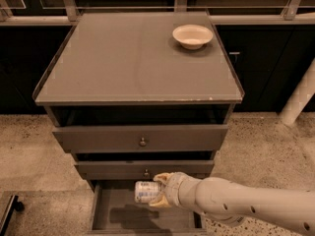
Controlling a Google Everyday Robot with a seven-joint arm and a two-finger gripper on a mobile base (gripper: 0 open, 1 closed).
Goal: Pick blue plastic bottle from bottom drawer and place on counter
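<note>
Up on the large flat grey square table (133,58) I see a cream round bowl (192,36), set near the back right corner and well apart from everything below. Under the top, the wide grey-brown upper drawer (98,139) and the middle drawer (108,170), each with a small knob, both stand partly pulled out. The middle one's front overhangs the back of the shallow bottom drawer (115,213), so it sits right over the spot where I am working. A pale slanted post (300,95) stands on the speckled floor (29,151) off to the right, well apart from the arm. My beige arm (246,203) comes in from the lower right, across the bottom drawer's right side. The claw (156,191) is at the drawer's middle, just below the middle drawer's front, clenched on the small clear plastic bottle (142,191) with its bluish label, one finger (161,177) over it and the other beneath. The bottle lies on its side, sticking out leftward from the claw above the drawer's plain floor, where a dark shadow shows under it; whether it touches that floor I cannot tell.
</note>
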